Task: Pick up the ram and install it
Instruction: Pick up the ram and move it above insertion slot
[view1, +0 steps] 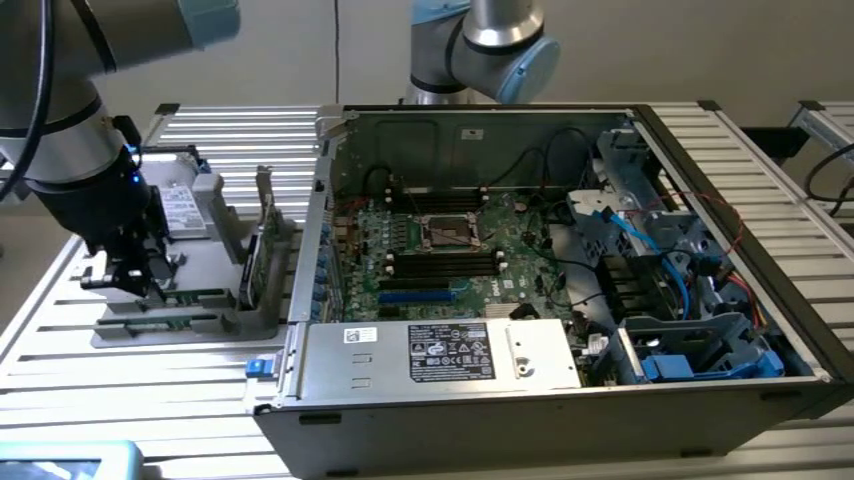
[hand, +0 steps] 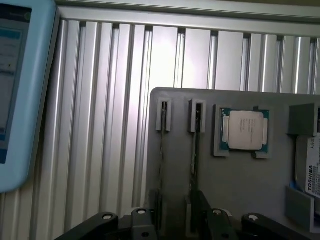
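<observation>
1. The black two-fingered gripper on the grey robot arm hangs low over a flat grey plastic parts tray, which lies on the ribbed aluminium table to the exterior view's left of the open dark computer case
2. Its jaws stand apart and grip nothing
3. The long, thin green ram stick stands on edge in a slot of the tray, and in the wrist view it runs in between the parted fingers; no contact shows
4. A second green stick stands in the neighbouring slot, parallel to it
5. A square silver processor chip sits in a recess just beside the slots, with a silver hard drive bearing a white label beyond it
6. Inside the case, the green motherboard lies exposed
</observation>
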